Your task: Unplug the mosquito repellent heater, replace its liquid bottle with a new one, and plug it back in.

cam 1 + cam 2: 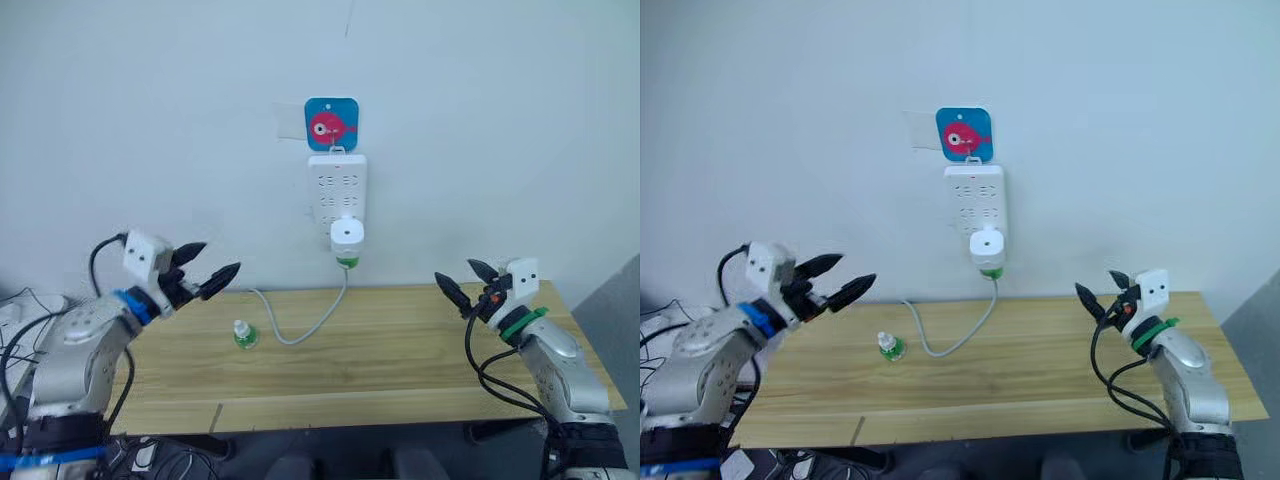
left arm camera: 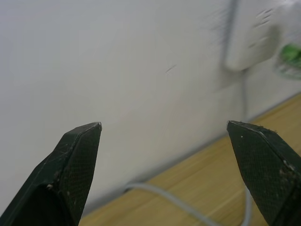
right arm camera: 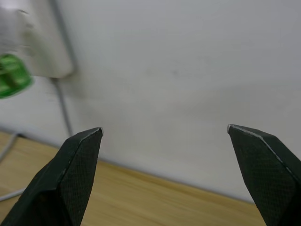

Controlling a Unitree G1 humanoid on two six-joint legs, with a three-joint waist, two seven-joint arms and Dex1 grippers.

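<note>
A blue fish sticker (image 1: 331, 124) tops the wall strip (image 1: 337, 187) holding the heater (image 1: 347, 239). Bottle (image 1: 244, 335) stands on the worktop (image 1: 400, 360). Left pincer (image 1: 212, 265) and right pincer (image 1: 466, 281) are spread, empty.

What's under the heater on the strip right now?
A green bottle pokes out beneath the mosquito repellent heater; its upper part sits hidden inside. The power strip's cord hangs behind it.
</note>
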